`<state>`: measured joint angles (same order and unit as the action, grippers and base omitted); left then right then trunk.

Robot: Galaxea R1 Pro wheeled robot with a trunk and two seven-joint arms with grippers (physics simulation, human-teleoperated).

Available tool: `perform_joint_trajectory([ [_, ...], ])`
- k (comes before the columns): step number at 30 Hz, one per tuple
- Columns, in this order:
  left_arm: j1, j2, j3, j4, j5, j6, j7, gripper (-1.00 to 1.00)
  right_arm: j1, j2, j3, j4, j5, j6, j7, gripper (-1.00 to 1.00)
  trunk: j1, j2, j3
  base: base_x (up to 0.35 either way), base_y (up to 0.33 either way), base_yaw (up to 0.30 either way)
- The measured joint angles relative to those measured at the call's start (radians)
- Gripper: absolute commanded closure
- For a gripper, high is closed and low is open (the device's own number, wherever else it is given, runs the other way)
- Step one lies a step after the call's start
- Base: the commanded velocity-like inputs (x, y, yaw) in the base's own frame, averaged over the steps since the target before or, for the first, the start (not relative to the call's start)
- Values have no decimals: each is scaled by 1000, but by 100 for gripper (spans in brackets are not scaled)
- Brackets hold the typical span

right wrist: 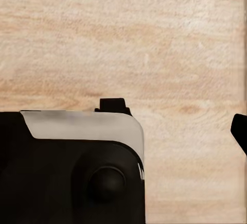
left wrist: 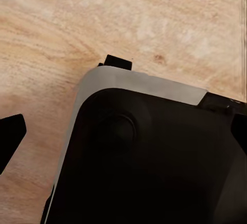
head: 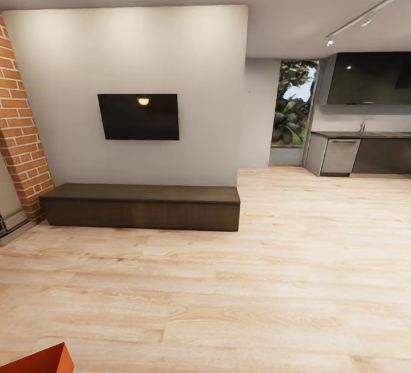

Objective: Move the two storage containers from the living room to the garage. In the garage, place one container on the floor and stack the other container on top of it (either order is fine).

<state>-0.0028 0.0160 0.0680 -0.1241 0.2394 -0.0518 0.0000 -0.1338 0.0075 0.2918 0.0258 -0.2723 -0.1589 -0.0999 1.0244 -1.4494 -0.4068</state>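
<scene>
Only 1 red-orange storage container (head: 43, 361) corner shows at the head view's lower-left edge on the living room's light wood-plank flooring (head: 257, 281), facing a wall-mounted TV (head: 138, 116) above a dark bench (head: 142, 206), while both grippers' states cannot be told.

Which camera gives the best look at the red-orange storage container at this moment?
The head view: a corner of the red-orange thin-walled storage container pokes in at the bottom left edge, over the light wood-plank floor. Most of it is cut off. Both wrist views look down at that plank flooring past dark robot parts, with nothing red-orange in them.
</scene>
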Motion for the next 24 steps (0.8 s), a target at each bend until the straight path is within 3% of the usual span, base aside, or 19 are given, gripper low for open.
perform_joint_trajectory([
  [11,0,0,-9,0,-3,0,0,-100,0,2,1,0,1,0,0,-100,0,0,0,299,-136,8],
  [24,0,0,-9,0,-2,0,0,-100,1,3,8,-1,6,0,-1,-100,0,0,0,294,-134,227],
])
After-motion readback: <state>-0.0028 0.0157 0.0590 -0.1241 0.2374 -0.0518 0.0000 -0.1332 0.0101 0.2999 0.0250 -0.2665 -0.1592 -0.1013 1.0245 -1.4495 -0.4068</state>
